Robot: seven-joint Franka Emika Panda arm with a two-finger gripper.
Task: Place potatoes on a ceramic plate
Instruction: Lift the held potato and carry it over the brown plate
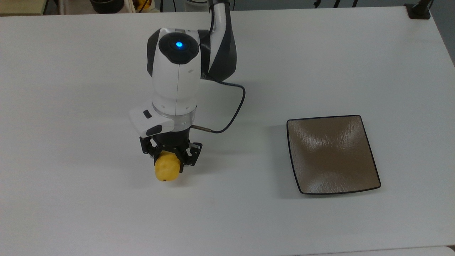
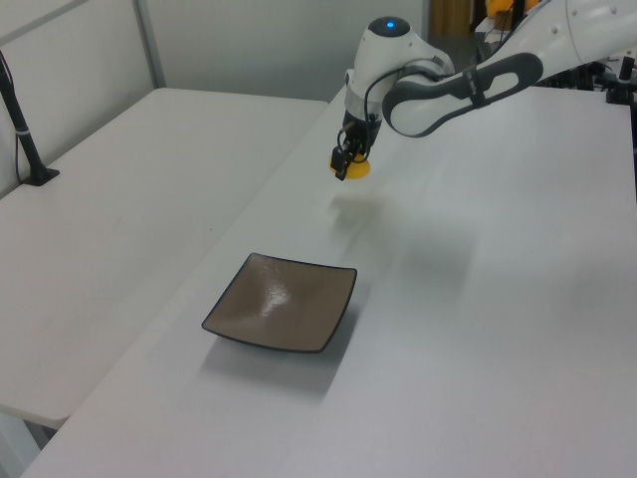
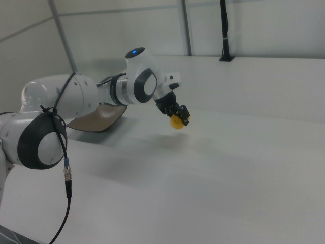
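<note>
The tool (image 1: 169,159) is clamped on the potato (image 1: 166,170), its black fingers (image 1: 182,160) pressed against the sides of the yellow, egg-shaped body. In the left view the tool (image 2: 344,161) holds the potato (image 2: 355,168) clear of the worktop (image 2: 518,299), with a faint shadow on the surface below it. The right view agrees: the potato (image 3: 177,121) hangs at the tip of the tool (image 3: 176,114), with open space between it and the worktop (image 3: 213,168) underneath. A tiny dark spot sits on the lower end of the potato in the top view.

Above the tool, the white wrist of the arm (image 1: 175,83) slants downward, a blue light glowing on its dark round cap. A thin black cable (image 1: 233,113) loops from the wrist out toward the top view's right and back up to the arm's dark elbow section.

The ceramic plate (image 1: 332,154) lies flat on the white worktop (image 1: 71,89), well apart from the potato, toward the top view's right. It is square and shallow, glossy brown-grey with a thin dark rim and rounded corners. In the left view the plate (image 2: 282,302) sits nearer the camera than the tool. In the right view, part of the plate (image 3: 99,119) shows behind the arm (image 3: 76,96).
</note>
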